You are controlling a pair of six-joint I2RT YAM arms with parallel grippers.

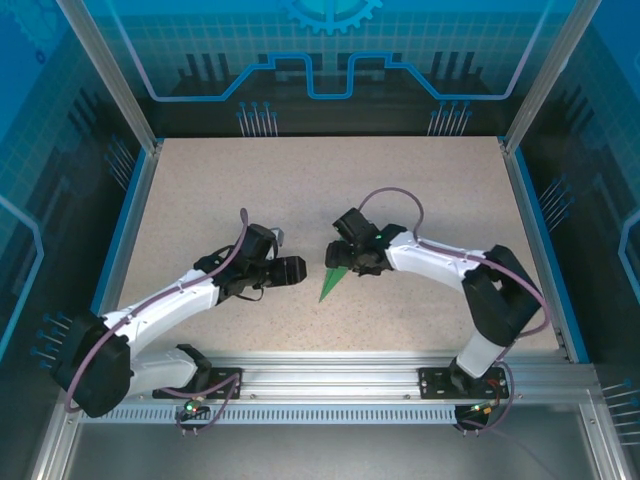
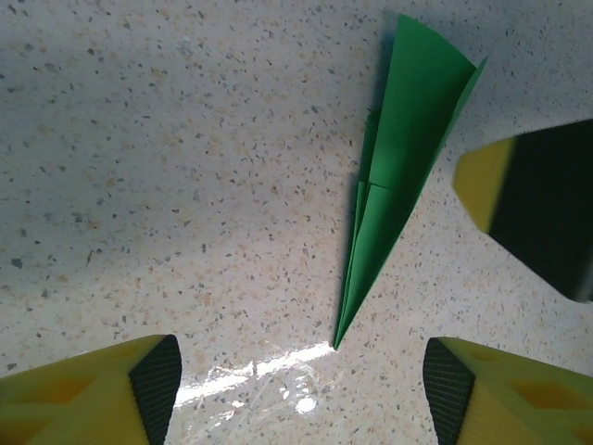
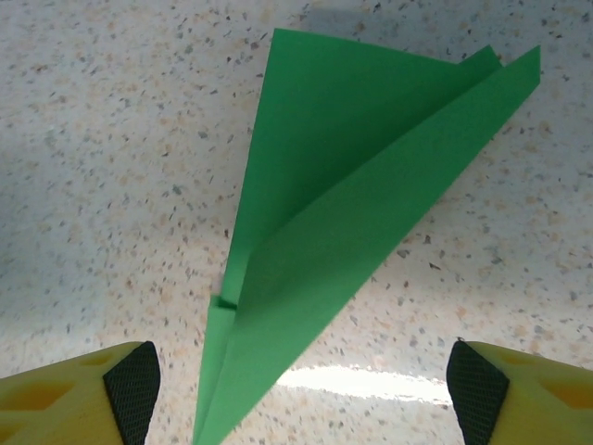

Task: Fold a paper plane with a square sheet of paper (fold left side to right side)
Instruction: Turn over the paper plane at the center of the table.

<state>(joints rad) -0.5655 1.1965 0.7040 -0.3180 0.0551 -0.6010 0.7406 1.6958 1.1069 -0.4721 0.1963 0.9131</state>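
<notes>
Two white robot arms meet over a speckled beige tabletop (image 1: 200, 190). The left claw (image 1: 288, 268) is spread wide and holds nothing; its yellow fingers (image 2: 111, 394) with black pads sit far apart. A slim, creased, bright green paper plane (image 1: 333, 283) lies flat on the table just ahead of this claw and slightly to its right, with its sharp tip nearest the claw. The right claw (image 1: 345, 258) is also wide open and empty. It sits at the plane's broad end, and the paper lies between its fingers (image 3: 93, 394), touching neither.
</notes>
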